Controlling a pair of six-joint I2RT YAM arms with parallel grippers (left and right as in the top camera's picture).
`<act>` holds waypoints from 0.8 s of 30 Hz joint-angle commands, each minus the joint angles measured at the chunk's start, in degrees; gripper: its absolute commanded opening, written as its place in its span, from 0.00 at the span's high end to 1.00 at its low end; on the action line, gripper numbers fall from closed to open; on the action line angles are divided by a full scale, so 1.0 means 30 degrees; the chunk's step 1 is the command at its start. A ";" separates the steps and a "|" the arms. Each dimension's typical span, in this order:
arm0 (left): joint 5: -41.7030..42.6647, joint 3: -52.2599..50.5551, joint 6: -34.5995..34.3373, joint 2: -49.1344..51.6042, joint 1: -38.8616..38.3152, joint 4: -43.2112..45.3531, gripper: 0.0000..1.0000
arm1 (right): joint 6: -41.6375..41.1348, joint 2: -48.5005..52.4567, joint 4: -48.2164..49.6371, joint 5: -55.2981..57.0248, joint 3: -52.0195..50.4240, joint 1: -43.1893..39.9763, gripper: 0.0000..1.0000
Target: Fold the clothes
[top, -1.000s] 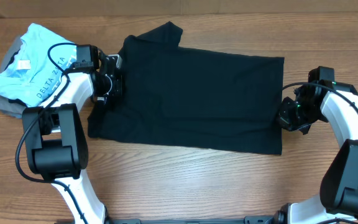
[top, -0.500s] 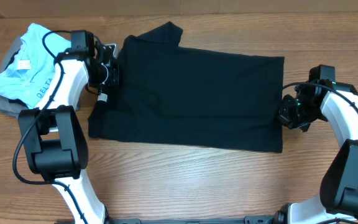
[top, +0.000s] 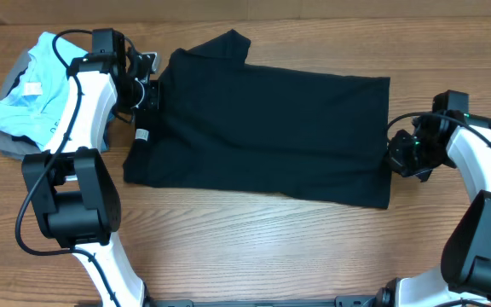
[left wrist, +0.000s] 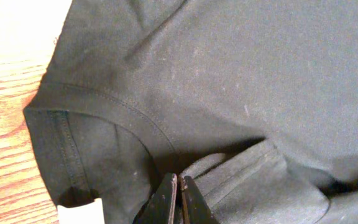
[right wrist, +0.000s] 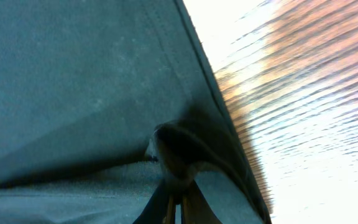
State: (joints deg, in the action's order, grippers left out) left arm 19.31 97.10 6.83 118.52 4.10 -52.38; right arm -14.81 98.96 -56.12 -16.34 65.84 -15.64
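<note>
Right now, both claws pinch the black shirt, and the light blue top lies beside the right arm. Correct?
No: the light blue top lies beside the left arm, as the overhead view shows. The left claw and right claw do pinch the black shirt.

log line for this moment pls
left gripper: shut on black T-shirt, neck end | right gripper: shut on its hem | state: spread on table

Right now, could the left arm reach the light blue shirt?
Probably yes: the light blue shirt lies close beside that arm, nothing between. But its left hand is shut on the black T-shirt, so it would have to let go first.
</note>
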 commanded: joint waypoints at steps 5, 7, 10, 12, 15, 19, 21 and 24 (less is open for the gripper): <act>-0.0335 0.0648 0.0794 -0.0583 -0.0087 0.0175 0.96 | -0.0036 -0.0408 0.1078 -0.1035 0.0474 -0.0197 0.96; -0.0743 0.0648 0.0794 -0.0583 -0.0087 0.0270 0.96 | -0.0051 -0.0408 0.1151 -0.1173 0.0474 -0.0138 0.96; -0.0867 0.0648 0.0801 -0.0583 -0.0087 0.0525 0.96 | -0.0051 -0.0408 0.1188 -0.1158 0.0474 -0.0131 0.96; -0.0933 0.0648 0.0801 -0.0583 -0.0087 0.0765 0.96 | -0.0051 -0.0408 0.1202 -0.1158 0.0474 -0.0131 0.94; -0.0947 0.0648 0.0794 -0.0583 -0.0087 0.1005 0.82 | 0.0036 -0.0408 0.1260 -0.1144 0.0474 -0.0131 0.66; -0.1064 0.0692 0.0758 -0.0590 0.0175 0.0481 0.67 | 0.0073 -0.0408 0.1020 -0.1093 0.0474 -0.0379 0.41; -0.0852 0.0707 0.0408 -0.0619 0.0590 -0.0036 0.67 | 0.0073 -0.0408 0.0663 -0.1115 0.0474 -0.0656 0.40; 0.0831 0.0707 0.0364 -0.0663 0.1559 -0.1195 0.63 | 0.0124 -0.0525 0.0124 -0.1530 0.0474 -0.1086 0.40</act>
State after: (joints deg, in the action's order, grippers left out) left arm 17.65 97.67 8.27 118.52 5.39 -53.95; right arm -14.79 98.96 -55.09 -19.66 65.89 -17.23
